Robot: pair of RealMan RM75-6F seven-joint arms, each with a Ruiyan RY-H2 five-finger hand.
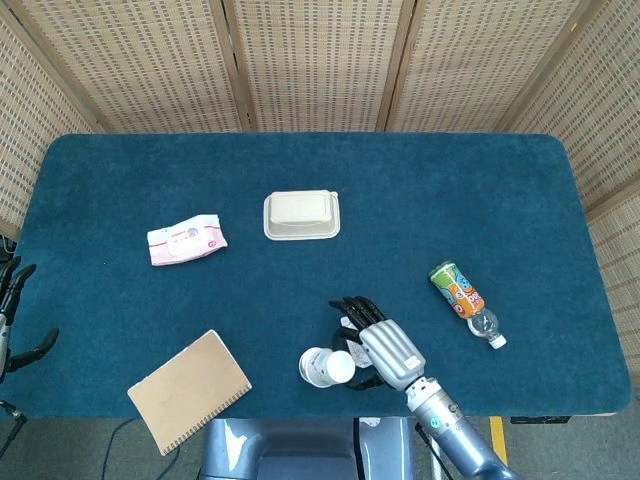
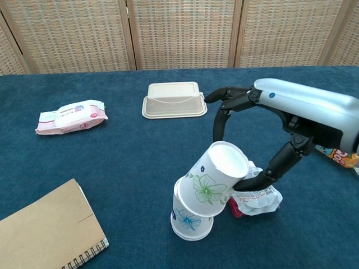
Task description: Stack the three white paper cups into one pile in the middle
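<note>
A white paper cup with a blue flower print (image 2: 192, 221) stands upside down near the table's front edge; in the head view this standing cup (image 1: 314, 367) shows just left of my right hand (image 1: 385, 345). My right hand (image 2: 280, 120) grips a second flower-printed cup (image 2: 215, 178), tilted, base up and to the right. Its mouth sits over the standing cup's base, partly covering it. I see only these two cups. My left hand (image 1: 10, 320) hangs off the table's left edge, fingers spread and holding nothing.
A crumpled pouch (image 2: 257, 197) lies under my right hand. A drink bottle (image 1: 463, 300) lies to the right, a beige lidded box (image 1: 301, 214) at the centre back, a pink wipes pack (image 1: 187, 240) at left, and a brown notebook (image 1: 190, 390) at the front left.
</note>
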